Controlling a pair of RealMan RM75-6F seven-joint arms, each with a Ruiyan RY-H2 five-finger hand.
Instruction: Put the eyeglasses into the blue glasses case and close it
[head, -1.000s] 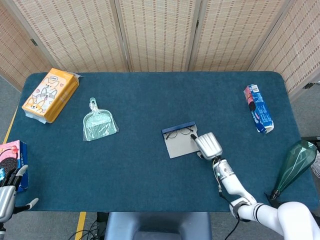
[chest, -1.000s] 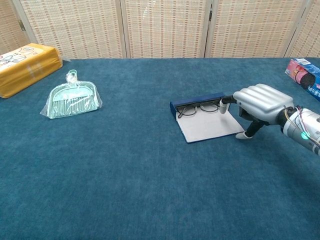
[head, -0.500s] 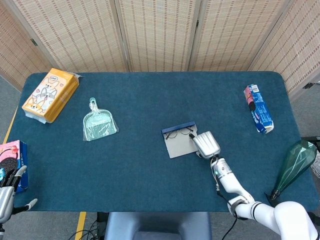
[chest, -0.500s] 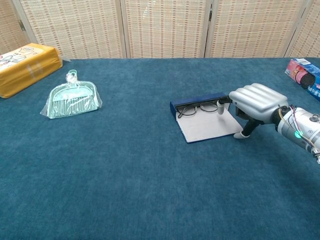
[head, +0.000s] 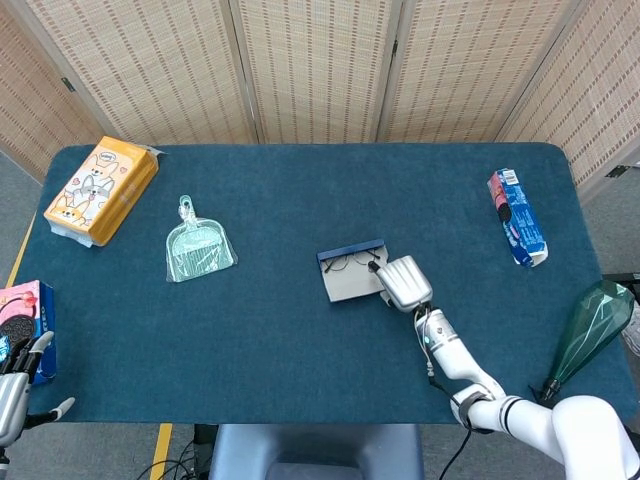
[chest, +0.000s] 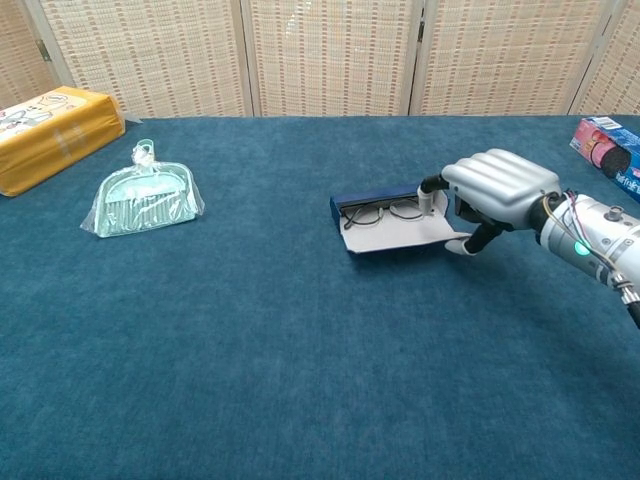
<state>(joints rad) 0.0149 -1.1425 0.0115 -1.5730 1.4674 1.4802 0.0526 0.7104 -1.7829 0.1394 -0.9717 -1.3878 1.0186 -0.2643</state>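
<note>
Head view: the glasses (head: 351, 263) lie in the blue case (head: 350, 273) mid-table, its pale flap (head: 352, 287) lifted by the right hand (head: 403, 282), likely to fold it shut. The left hand (head: 18, 392), fingers spread and empty, is cut off at the near-left edge.

Chest view: the right hand's fingers (chest: 432, 192) curl over the flap's right edge; whether they pinch it is hidden.

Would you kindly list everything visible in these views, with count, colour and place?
glasses case: one, blue, pale lining, open, table centre
eyeglasses: one, dark frame, inside case
dustpan set: one, green, bagged, left of centre
tissue pack: one, orange, far left
cookie box: one, blue, far right
snack box: one, pink, left edge
green bottle: one, right edge
table: one, blue
right hand: touching case's right end
left hand: near-left corner, holds nothing
</note>
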